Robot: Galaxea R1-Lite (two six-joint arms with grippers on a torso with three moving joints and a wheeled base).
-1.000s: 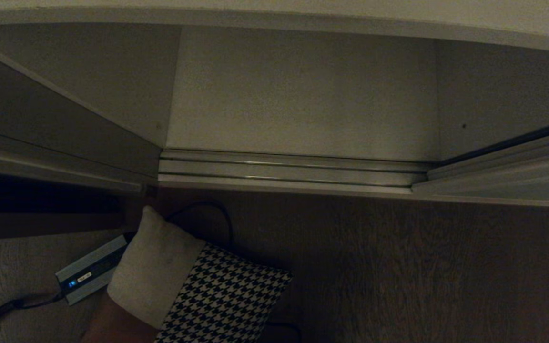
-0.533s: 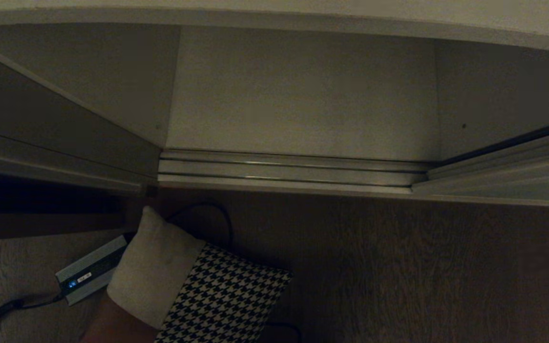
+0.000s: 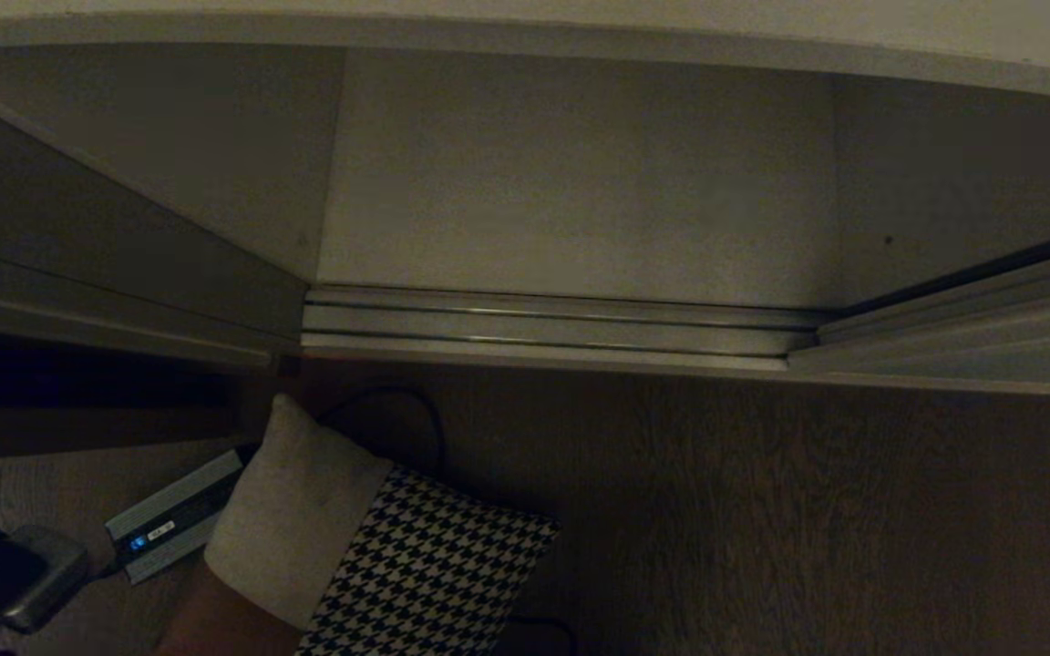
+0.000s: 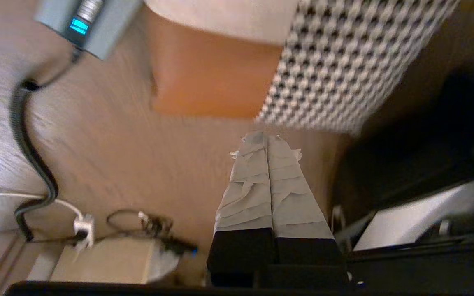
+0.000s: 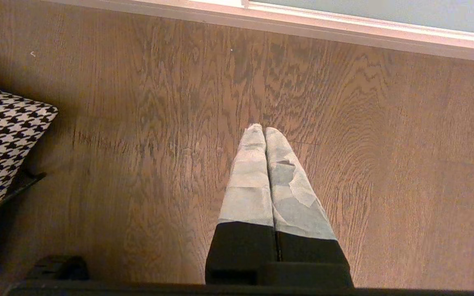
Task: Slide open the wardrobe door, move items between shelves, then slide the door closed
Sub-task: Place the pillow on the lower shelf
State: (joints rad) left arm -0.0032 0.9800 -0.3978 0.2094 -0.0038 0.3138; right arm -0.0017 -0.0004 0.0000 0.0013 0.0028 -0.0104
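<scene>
With left gripper (image 4: 266, 137) clenched empty, open wide before squeezing the square black-and-white houndstooth cushion (image 4: 344, 61) mid-edge.

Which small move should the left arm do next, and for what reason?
Probably open the left gripper and ease it toward the cushion. Its fingers are pressed together and empty above the floor, short of the cushion's houndstooth edge. The right gripper hangs shut over bare floor.

Right pincer (image 5: 265, 132), fingers pressed together, hangs above wood floor (image 5: 385, 144) near cushion (image 5: 2, 131).
</scene>
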